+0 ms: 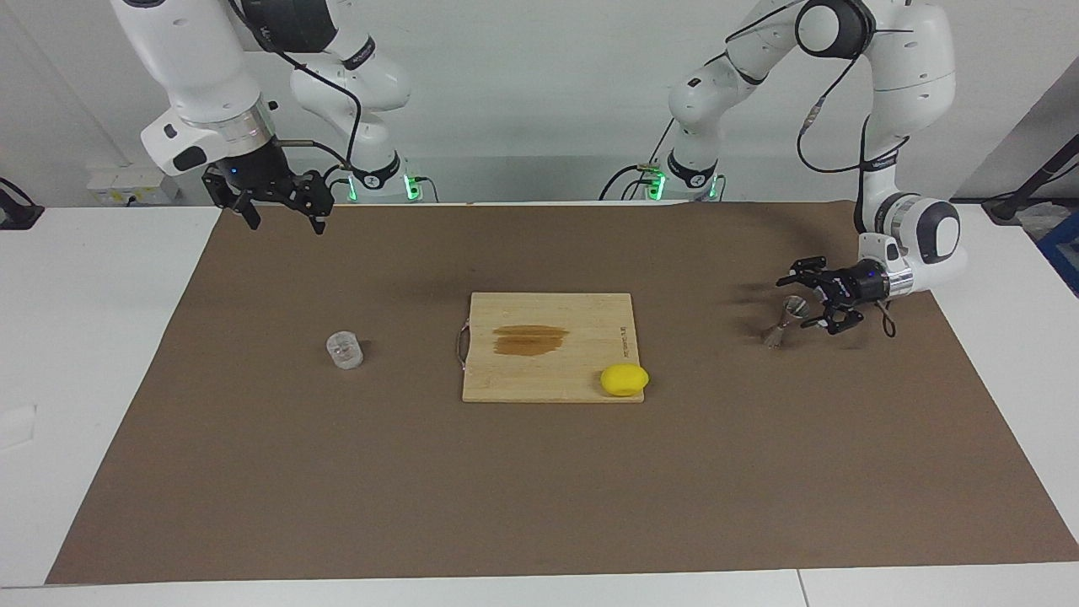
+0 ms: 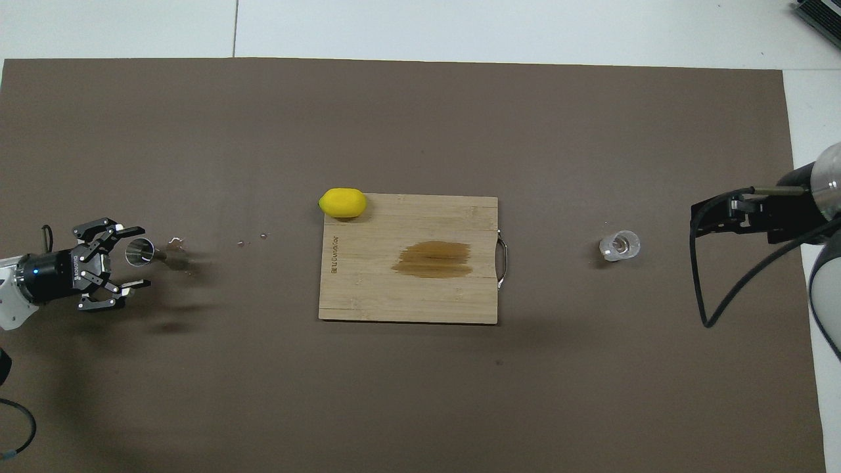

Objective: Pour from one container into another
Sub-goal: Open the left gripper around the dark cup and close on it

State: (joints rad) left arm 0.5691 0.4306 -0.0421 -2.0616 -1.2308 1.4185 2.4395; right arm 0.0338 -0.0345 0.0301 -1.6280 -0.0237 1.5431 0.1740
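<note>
The clear glass cup (image 1: 344, 349) (image 2: 619, 246) stands on the brown mat toward the right arm's end of the table. The steel jigger (image 1: 784, 320) (image 2: 141, 251) stands on the mat toward the left arm's end. My left gripper (image 1: 807, 303) (image 2: 138, 257) lies low and level there, open, with its fingertips on either side of the jigger's upper cone; I see no grip on it. My right gripper (image 1: 285, 221) (image 2: 713, 217) waits open in the air over the mat's edge at the robots' end, well apart from the glass.
A wooden cutting board (image 1: 548, 371) (image 2: 407, 295) with a brown stain lies mid-table. A yellow lemon (image 1: 625, 379) (image 2: 342, 202) rests at the board's corner. A few droplets (image 2: 253, 240) dot the mat between jigger and board.
</note>
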